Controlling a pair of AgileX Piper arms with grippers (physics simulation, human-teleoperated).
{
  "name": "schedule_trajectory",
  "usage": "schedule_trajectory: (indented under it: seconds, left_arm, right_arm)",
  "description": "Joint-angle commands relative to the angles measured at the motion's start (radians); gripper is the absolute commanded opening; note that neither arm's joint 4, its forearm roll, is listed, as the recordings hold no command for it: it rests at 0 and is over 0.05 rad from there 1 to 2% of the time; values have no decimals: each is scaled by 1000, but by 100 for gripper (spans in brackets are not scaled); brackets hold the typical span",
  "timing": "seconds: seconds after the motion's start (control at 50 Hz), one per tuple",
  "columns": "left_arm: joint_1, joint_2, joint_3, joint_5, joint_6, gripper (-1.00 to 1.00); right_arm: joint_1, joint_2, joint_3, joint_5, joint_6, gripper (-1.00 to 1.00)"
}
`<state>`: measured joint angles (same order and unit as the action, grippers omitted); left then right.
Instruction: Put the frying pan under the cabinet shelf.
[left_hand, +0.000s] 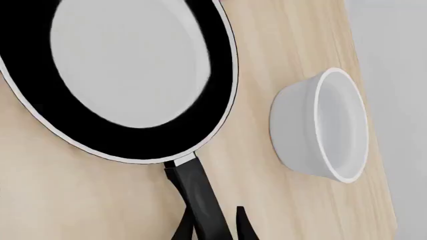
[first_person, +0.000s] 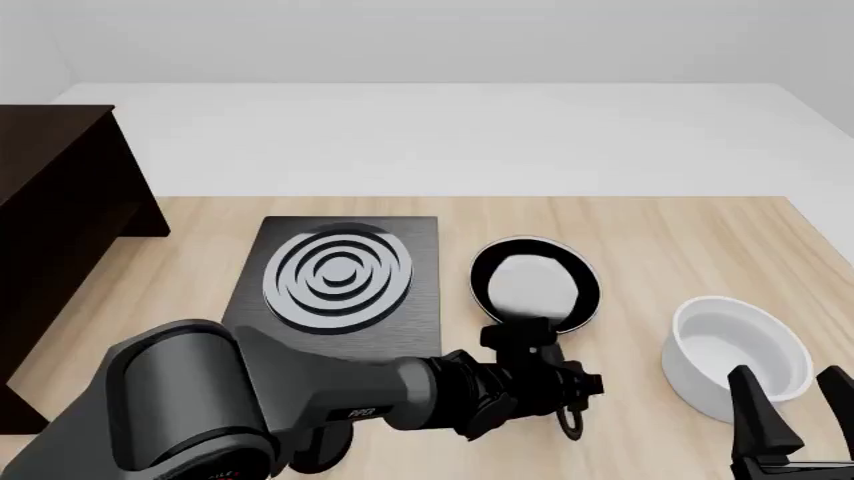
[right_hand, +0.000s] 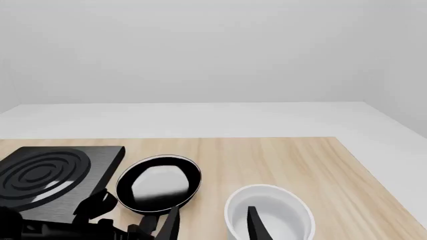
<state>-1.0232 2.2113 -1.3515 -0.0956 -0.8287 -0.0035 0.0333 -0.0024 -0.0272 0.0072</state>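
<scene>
Between stove plate (first_person: 340, 280) and white bowl (first_person: 737, 355), frying pan (first_person: 534, 285), handle pinched by left end effector (first_person: 558, 385).

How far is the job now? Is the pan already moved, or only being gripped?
Done: the left gripper has reached the handle of the frying pan, its fingers on either side of it. In hand: the grasp; whether it is fully closed I cannot tell. The pan sits on the table between the stove plate and the white bowl. Left: carrying it to the cabinet on the far left and setting it under the shelf.
</scene>
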Motion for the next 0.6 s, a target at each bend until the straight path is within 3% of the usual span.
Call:
schedule_trajectory:
  seconds: [0.02,0.4,0.6]
  left_arm:
    - [38,18,-22,-9,-4,-100]
    - [82,-260,143,-71,-47,-100]
    - [99,-369,163,-60,-53,-100]
  right_arm:
    - [0,0,0,0,0,100]
    - [0,0,0,0,0,100]
    - [0,0,0,0,0,100]
